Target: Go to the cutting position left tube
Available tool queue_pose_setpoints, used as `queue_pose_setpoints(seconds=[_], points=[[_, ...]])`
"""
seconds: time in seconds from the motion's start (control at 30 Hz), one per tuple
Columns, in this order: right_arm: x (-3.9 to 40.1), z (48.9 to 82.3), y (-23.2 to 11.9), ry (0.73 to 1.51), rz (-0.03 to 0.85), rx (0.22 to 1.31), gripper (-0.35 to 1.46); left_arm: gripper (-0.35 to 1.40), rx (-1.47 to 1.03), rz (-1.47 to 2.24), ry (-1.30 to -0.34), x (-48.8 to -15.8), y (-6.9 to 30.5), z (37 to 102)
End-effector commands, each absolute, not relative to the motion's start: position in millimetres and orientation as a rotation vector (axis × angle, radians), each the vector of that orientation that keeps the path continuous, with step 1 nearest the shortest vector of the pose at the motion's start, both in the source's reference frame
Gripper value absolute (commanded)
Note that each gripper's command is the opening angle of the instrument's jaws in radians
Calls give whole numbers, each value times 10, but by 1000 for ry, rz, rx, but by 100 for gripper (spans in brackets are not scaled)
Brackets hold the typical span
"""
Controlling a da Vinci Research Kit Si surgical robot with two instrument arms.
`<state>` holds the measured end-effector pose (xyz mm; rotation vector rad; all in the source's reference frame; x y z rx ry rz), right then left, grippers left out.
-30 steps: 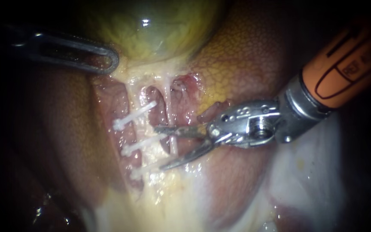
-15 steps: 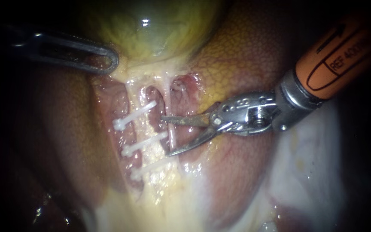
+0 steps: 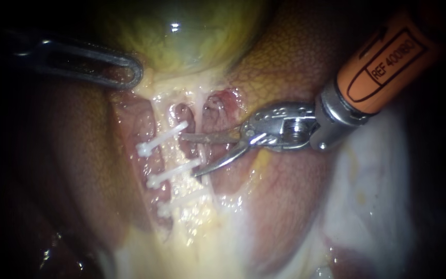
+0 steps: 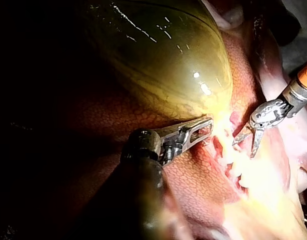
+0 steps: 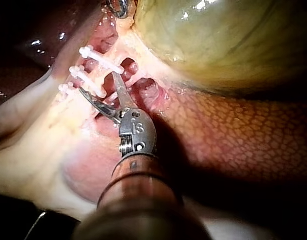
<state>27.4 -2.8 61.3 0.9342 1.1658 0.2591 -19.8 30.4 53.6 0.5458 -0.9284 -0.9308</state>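
The liver is the largest form: reddish-brown, finely mottled and wet. Over it bulges the gallbladder, a glossy, smooth, yellow-green sac.

The left instrument is a dark shaft lying nearly level. Its looped metal end effector is clamped on the pale fold at the gallbladder's lower edge.

The right instrument slants down from the upper right, with an orange sleeve, a steel wrist and two thin, tapered blades. Its end effector is moderately open and holds nothing.

The left tube is a pale, fatty strip running almost straight down from the gallbladder, leaning slightly right as it descends. Three white plastic clips cross it. The blade tips sit at its right edge, one by the top clip and one by the middle clip. They pass over a thinner pale strand beside it.
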Motion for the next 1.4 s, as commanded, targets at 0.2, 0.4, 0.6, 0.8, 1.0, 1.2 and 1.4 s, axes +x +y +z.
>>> queue_pose_setpoints(seconds=[0.2,0.4,0.6,0.8,1.0,1.2,1.4], points=[[293,610,-35,1194,257,970,126,-35,545,-932,-928,-198,303,537],[309,602,-42,1250,249,1008,124,-35,545,-932,-928,-198,303,537],[325,598,-44,1317,240,1045,122,-35,545,-932,-928,-199,303,537],[335,594,-46,1377,224,1078,116,-35,545,-932,-928,-199,303,537],[343,585,-51,1424,230,1094,109,-35,545,-932,-928,-199,303,538],[352,565,-54,1464,243,1136,107,-35,545,-932,-928,-199,303,537],[355,537,-49,1488,245,1162,107,-35,545,-932,-928,-199,303,537]])
